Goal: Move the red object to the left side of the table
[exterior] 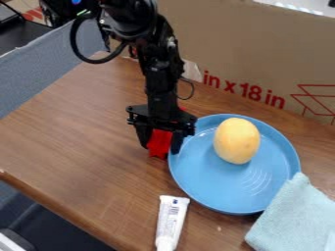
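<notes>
I see my gripper (159, 132) pointing straight down, jaws either side of the red object (160, 144), clamped on it as far as I can tell. Red object sits on the wooden table (78, 123) around the middle, just beside the left rim of the blue plate (210, 181); can't tell if it touches the rim. Its exact shape is hidden by the fingers. Yellow round fruit (237, 139), maybe a lemon, lies on the plate, toward its far side. White tube (169, 222) lies at the near table edge, just off the plate. Light blue cloth (299, 218) at the near right corner, overlapping the plate's rim. Cardboard box (268, 54) along the far edge.
</notes>
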You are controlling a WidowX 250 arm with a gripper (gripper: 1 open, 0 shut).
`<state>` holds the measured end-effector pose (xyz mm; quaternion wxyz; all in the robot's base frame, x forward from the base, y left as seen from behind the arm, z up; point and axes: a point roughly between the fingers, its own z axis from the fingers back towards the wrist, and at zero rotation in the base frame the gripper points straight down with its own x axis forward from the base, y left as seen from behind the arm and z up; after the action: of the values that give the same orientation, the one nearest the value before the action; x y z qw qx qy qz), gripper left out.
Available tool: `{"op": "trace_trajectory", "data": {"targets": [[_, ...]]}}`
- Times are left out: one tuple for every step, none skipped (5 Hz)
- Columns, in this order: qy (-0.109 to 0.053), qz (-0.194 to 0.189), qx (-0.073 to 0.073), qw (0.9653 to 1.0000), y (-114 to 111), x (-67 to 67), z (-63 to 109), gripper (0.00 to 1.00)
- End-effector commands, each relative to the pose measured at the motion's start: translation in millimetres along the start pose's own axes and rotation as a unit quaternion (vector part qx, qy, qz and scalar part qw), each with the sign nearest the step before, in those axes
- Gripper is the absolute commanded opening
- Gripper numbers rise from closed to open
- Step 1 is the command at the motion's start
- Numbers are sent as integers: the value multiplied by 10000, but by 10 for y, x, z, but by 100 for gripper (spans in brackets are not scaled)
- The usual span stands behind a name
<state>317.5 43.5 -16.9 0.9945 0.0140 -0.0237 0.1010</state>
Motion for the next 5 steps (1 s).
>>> {"op": "trace_trajectory", "data": {"targets": [[150, -45, 177, 9997, 51, -144, -178, 0], [116, -49, 271, 9996, 136, -221, -175, 0], [120, -48, 341, 9993, 156, -271, -195, 0], [103, -8, 388, 9992, 197, -231, -93, 0], [129, -9, 436, 9990, 175, -236, -130, 0]]}}
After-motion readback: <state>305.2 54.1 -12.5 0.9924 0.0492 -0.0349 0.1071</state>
